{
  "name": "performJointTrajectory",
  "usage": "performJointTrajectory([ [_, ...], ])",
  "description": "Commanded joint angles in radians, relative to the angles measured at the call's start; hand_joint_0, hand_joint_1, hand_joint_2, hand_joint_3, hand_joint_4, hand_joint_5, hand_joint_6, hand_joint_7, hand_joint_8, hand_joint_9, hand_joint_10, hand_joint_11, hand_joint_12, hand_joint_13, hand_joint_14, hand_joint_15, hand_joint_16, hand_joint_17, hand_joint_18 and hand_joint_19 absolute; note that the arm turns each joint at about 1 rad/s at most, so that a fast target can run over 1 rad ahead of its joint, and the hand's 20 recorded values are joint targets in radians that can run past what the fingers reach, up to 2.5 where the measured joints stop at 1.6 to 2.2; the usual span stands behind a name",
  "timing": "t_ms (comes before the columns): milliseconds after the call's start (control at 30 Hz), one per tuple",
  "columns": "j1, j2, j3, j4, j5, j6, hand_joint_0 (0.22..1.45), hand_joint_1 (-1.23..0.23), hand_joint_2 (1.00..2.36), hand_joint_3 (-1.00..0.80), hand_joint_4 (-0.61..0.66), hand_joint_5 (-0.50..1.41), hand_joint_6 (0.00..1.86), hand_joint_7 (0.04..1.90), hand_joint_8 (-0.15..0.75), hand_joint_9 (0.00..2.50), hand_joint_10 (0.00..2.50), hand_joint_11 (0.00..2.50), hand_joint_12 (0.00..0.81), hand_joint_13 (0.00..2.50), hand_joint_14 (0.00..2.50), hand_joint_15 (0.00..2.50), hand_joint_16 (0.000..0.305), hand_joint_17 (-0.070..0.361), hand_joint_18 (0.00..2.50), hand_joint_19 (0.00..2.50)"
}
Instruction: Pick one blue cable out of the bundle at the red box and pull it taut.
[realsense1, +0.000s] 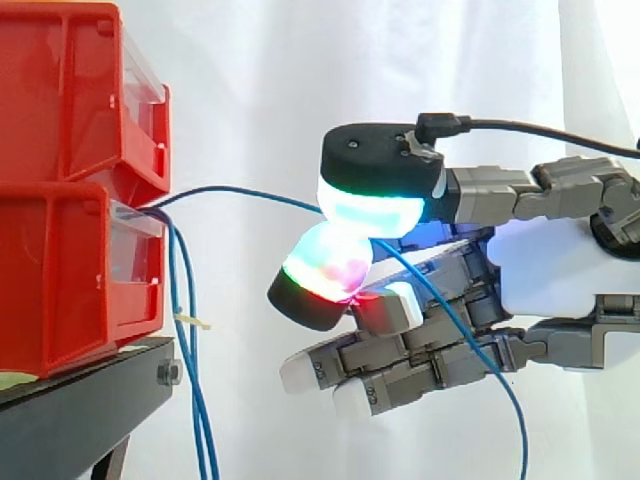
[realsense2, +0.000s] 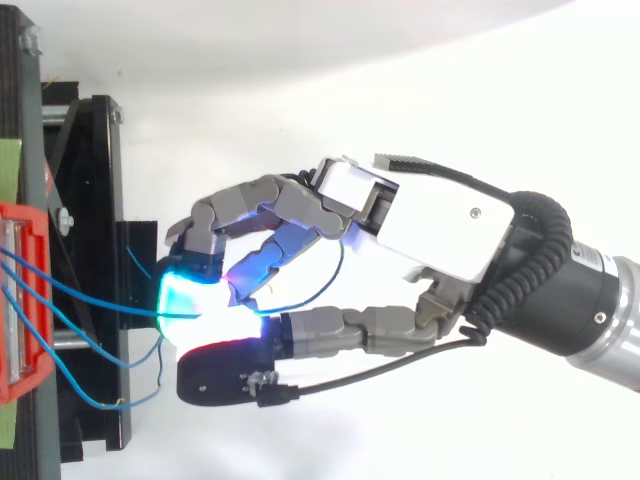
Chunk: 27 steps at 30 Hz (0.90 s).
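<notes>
Hand (realsense1: 555, 275) is closed in a pinch: one blue cable (realsense1: 240, 190) is clamped between two glowing pads (realsense1: 370, 210), while the other fingers are curled loosely beneath and nothing is held by them. From the pinch the cable is led to the front of the lower red bin (realsense1: 60, 290), where it is anchored. Its free end is draped down past the curled fingers toward the lower right. A slight upward bow can be seen in the span between bin and pads, so some slack is judged to be left.

The pull is best made level and straight away from the bin, with the pads pressed firmly so that the thin cable is not allowed to slip. It should be ended once the span is drawn straight, lest the bin be dragged. The rest of the bundle (realsense1: 190, 380), hanging in front of the black stand (realsense1: 70, 420), should be left untouched.

The bins are carried on that stand before a white curtain (realsense1: 300, 80), and open room for the retreat is offered behind the hand
</notes>
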Motion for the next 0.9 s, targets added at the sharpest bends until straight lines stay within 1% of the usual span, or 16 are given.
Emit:
performJointTrajectory([
  [0,0.0,0.0,-0.001,0.0,0.0,0.0,0.59,-0.8,1.01,-0.25,0.17,-0.15,0.84,1.08,0.285,1.04,0.02,1.28,0.36,0.5,0.01,0.32,0.051,0.115,0.42,0.38],
  [133,-0.002,0.0,0.0,0.0,0.0,0.002,0.6,-0.8,1.01,-0.27,0.16,-0.15,0.83,1.09,0.286,1.04,0.02,1.28,0.359,0.5,0.01,0.33,0.051,0.115,0.43,0.37],
  [233,0.0,0.0,-0.001,0.0,0.0,0.002,0.6,-0.83,1.01,-0.31,0.16,-0.15,0.84,1.09,0.286,1.03,0.02,1.28,0.359,0.5,0.01,0.33,0.051,0.115,0.43,0.38],
  [267,0.0,0.0,0.0,0.0,0.0,0.002,0.57,-0.81,1.01,-0.4,0.16,-0.15,0.84,1.09,0.291,1.04,0.02,1.27,0.362,0.5,0.01,0.33,0.052,0.117,0.43,0.38],
  [300,0.0,0.0,0.0,0.0,0.0,0.002,0.55,-0.78,1.0,-0.46,0.16,-0.15,0.84,1.07,0.295,1.04,0.02,1.26,0.365,0.5,0.01,0.33,0.053,0.119,0.44,0.38],
  [333,0.0,0.0,-0.001,0.0,0.0,0.002,0.5,-0.69,1.0,-0.5,0.16,-0.15,0.83,1.05,0.31,1.06,0.01,1.26,0.375,0.51,0.01,0.34,0.055,0.125,0.46,0.38],
  [367,0.0,0.0,-0.001,0.0,0.0,0.002,0.48,-0.63,1.0,-0.5,0.16,-0.14,0.83,1.03,0.322,1.08,0.02,1.26,0.383,0.51,0.01,0.33,0.057,0.128,0.46,0.38],
  [400,0.0,0.0,-0.001,0.0,0.0,0.002,0.48,-0.6,1.0,-0.5,0.16,-0.14,0.83,1.03,0.318,1.08,0.01,1.26,0.383,0.51,0.01,0.34,0.057,0.128,0.47,0.38],
  [433,0.0,0.0,-0.001,0.0,0.0,0.002,0.49,-0.52,1.0,-0.5,0.14,-0.14,0.82,1.04,0.314,1.09,0.01,1.26,0.38,0.51,0.01,0.34,0.056,0.127,0.46,0.38],
  [467,0.0,0.0,-0.001,0.0,0.0,0.002,0.51,-0.48,1.0,-0.5,0.13,-0.14,0.82,1.06,0.302,1.1,0.01,1.28,0.375,0.52,0.01,0.34,0.055,0.124,0.45,0.4],
  [500,0.0,0.001,0.0,0.0,0.0,0.002,0.51,-0.47,1.0,-0.5,0.13,-0.14,0.82,1.07,0.3,1.1,0.02,1.28,0.373,0.51,0.01,0.33,0.055,0.123,0.45,0.39],
  [533,0.0,0.0,0.0,0.0,0.0,0.002,0.56,-0.44,1.0,-0.48,0.12,-0.13,0.82,1.1,0.289,1.1,0.02,1.29,0.361,0.52,0.01,0.34,0.052,0.117,0.43,0.4],
  [567,0.0,0.0,-0.001,0.0,0.0,0.002,0.59,-0.47,1.01,-0.41,0.11,-0.13,0.82,1.13,0.288,1.12,0.02,1.29,0.356,0.53,0.01,0.34,0.051,0.114,0.43,0.41],
  [700,0.0,0.0,0.0,0.002,0.0,-0.001,0.6,-0.49,1.01,-0.31,0.12,-0.14,0.85,1.09,0.294,1.13,0.02,1.34,0.359,0.54,0.01,0.35,0.05,0.112,0.46,0.41],
  [733,0.0,0.0,-0.001,0.002,0.0,-0.001,0.6,-0.5,1.01,-0.27,0.12,-0.14,0.86,1.07,0.293,1.13,0.02,1.34,0.361,0.54,0.01,0.35,0.049,0.11,0.48,0.41],
  [867,0.002,0.0,0.0,0.002,0.0,-0.001,0.6,-0.59,1.01,-0.19,0.13,-0.13,0.87,1.03,0.329,1.15,0.01,1.32,0.384,0.57,0.01,0.34,0.054,0.122,0.54,0.38],
])
